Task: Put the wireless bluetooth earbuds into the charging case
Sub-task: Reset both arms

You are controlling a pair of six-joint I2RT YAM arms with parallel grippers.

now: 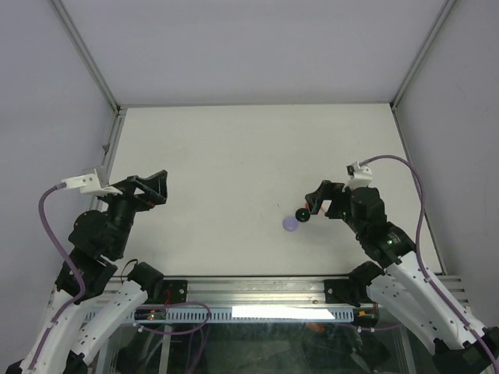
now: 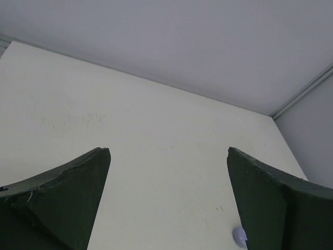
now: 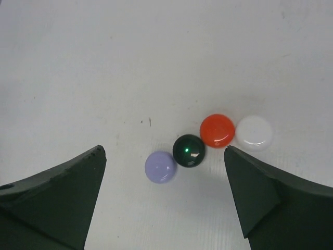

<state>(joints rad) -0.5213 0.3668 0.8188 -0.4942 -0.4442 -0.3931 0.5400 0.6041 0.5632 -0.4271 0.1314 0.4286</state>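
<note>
Several small round glossy domes lie in a row on the white table: pale purple [image 3: 160, 167], black with a green light dot [image 3: 189, 150], red [image 3: 217, 130] and white [image 3: 254, 132]. They look like shut charging cases. No earbuds show in any view. My right gripper [image 3: 164, 149] is open well above the table, with the domes beyond its fingers and nothing held. From above, the purple dome [image 1: 291, 224] and black dome [image 1: 302, 215] sit just left of the right gripper [image 1: 316, 204]. My left gripper [image 1: 160, 189] is open and empty, far to the left.
The left wrist view shows bare table between its open fingers [image 2: 78, 192], with the purple dome [image 2: 239, 237] peeking out beside the right finger. Grey enclosure walls [image 1: 249, 47] and a metal frame rail [image 1: 249, 290] bound the table.
</note>
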